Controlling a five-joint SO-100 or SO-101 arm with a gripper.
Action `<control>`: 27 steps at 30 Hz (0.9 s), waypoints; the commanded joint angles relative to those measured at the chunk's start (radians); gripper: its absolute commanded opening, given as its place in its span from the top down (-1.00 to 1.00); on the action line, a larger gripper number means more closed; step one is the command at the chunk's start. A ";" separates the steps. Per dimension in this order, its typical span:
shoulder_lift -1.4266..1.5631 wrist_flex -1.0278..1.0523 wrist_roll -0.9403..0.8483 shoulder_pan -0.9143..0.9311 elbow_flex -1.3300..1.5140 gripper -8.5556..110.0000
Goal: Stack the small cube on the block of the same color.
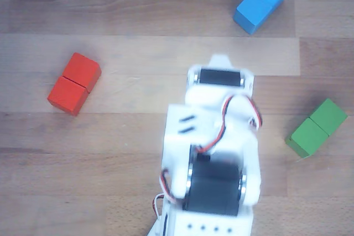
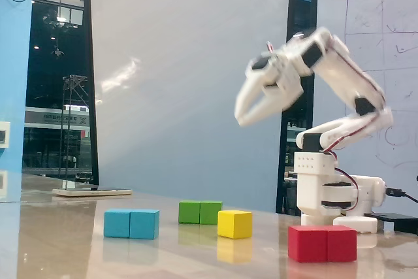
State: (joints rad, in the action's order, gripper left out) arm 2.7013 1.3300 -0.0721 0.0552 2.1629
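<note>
Glossy wooden tabletop before a pale wall and a whiteboard is where the work is set, and above it the gripper (image 2: 240, 119) is seen raised high in the fixed view, its fingers spread apart and nothing held between them. Well below it the small yellow cube (image 2: 234, 224) rests on the table, just beside the green block (image 2: 200, 212), with the blue block (image 2: 131, 223) and the red block (image 2: 322, 243) farther out. The yellow cube is still on the table, so it is judged not yet grasped and the whole stacking left to do.
</note>
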 commanded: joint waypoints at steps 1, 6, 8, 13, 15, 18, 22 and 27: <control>-0.313 0.000 0.003 0.002 -0.370 0.84; -0.543 0.032 0.003 0.002 -0.532 0.85; -0.594 0.095 0.003 0.000 -0.541 0.84; -0.690 0.293 0.005 0.000 -0.541 0.84; -0.730 0.344 0.005 0.000 -0.541 0.84; -0.784 0.396 0.005 0.002 -0.541 0.84; -0.805 0.400 0.005 0.002 -0.541 0.84; -0.815 0.400 -0.005 0.002 -0.541 0.84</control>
State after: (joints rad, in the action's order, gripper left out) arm 1.8837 1.6966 -0.0721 0.0552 1.7165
